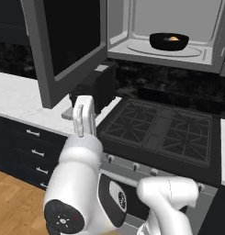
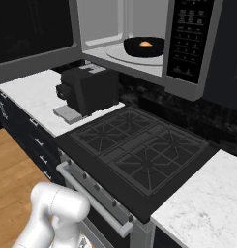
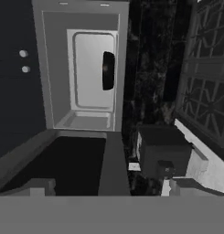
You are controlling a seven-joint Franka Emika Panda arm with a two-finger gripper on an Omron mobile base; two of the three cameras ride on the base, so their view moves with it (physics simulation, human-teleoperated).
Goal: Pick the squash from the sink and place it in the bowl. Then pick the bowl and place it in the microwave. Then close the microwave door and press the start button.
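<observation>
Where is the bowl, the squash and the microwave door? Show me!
bowl point(image 1: 169, 42), left base view, its black front wall.
squash point(image 1: 173, 39), left base view, the orange top showing inside the bowl.
microwave door point(image 1: 70, 39), left base view, its dark window panel.

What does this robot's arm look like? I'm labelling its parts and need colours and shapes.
The arm has glossy white, rounded shells with dark joints. A round black cap with small white markings closes one joint. A narrow white link tops it.
</observation>
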